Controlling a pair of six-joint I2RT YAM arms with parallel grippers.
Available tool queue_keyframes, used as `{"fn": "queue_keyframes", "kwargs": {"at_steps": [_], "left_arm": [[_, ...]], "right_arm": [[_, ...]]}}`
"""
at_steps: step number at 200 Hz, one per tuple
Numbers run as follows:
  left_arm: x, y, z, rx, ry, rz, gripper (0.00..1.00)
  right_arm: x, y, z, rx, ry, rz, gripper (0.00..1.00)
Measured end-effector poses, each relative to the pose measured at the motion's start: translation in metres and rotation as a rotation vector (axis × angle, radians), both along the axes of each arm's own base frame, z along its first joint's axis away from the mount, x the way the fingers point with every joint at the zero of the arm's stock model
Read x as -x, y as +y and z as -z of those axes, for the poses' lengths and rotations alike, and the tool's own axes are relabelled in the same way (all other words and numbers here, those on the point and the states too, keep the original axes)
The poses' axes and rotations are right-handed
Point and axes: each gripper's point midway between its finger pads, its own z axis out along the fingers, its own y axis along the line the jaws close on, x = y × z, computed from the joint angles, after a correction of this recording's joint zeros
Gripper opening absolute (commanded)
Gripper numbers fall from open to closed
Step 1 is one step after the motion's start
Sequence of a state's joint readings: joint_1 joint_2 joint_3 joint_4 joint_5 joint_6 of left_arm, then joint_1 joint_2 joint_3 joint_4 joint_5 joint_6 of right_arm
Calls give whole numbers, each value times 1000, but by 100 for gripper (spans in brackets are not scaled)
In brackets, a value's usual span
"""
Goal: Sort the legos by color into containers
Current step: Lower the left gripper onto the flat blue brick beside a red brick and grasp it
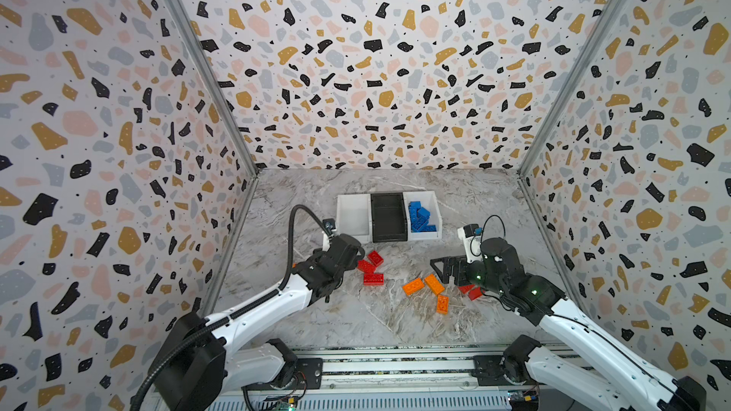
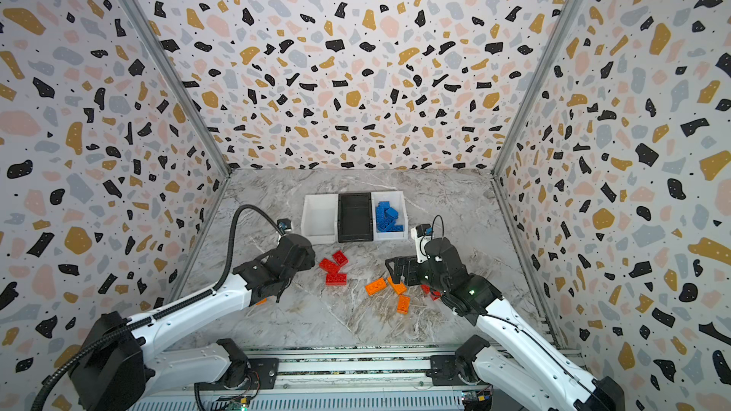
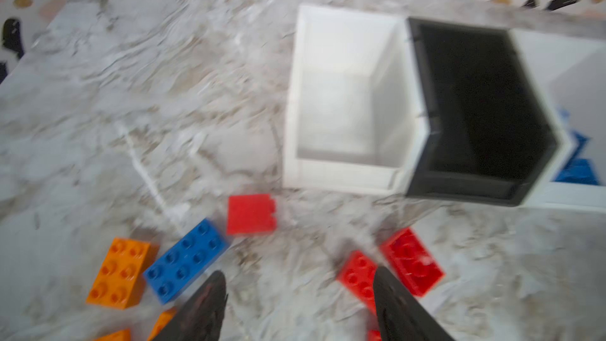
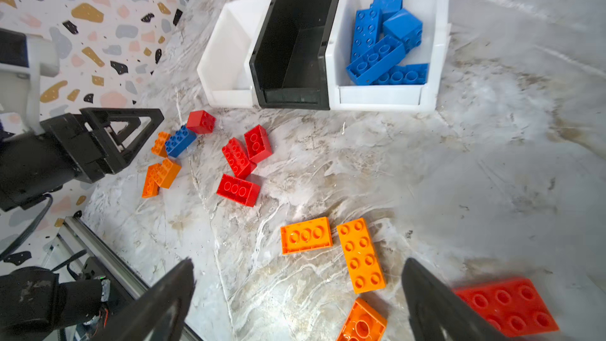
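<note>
Three containers stand in a row at the back: an empty white bin [image 1: 353,217], an empty black bin [image 1: 389,217] and a white bin [image 1: 433,199] holding several blue legos [image 1: 421,217]. Three red legos [image 1: 371,266] lie in front of the bins, and three orange legos [image 1: 429,286] lie further right. My left gripper [image 3: 300,277] is open over bare marble. It has a loose blue lego [image 3: 187,259] and an orange one [image 3: 119,272] on one side and red legos [image 3: 411,260] on the other. My right gripper [image 1: 440,270] is open and empty above the orange legos, with a red lego [image 4: 506,306] beside it.
A square red lego [image 4: 200,122] and two more orange ones [image 4: 160,175] lie by the left gripper, mostly hidden under that arm in both top views. Patterned walls close in the marble table [image 1: 356,322] on three sides. A metal rail [image 1: 395,365] runs along the front.
</note>
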State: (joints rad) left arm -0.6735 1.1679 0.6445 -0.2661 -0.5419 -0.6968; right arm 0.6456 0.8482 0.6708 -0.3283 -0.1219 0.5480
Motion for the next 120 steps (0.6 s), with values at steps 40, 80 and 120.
{"fn": "queue_keyframes", "kwargs": {"at_steps": [40,80,120], "left_arm": [[21,42,27,17,27,-133,81],[14,69,34,57,18,-249,86],[12,81,57,82,70,-294,86]], "right_arm": [[8,25,2,3,-1,-83,99],[15,32,-6,-12,-27,-104,99],[16,26,-20,-35,-69,-78,99]]}}
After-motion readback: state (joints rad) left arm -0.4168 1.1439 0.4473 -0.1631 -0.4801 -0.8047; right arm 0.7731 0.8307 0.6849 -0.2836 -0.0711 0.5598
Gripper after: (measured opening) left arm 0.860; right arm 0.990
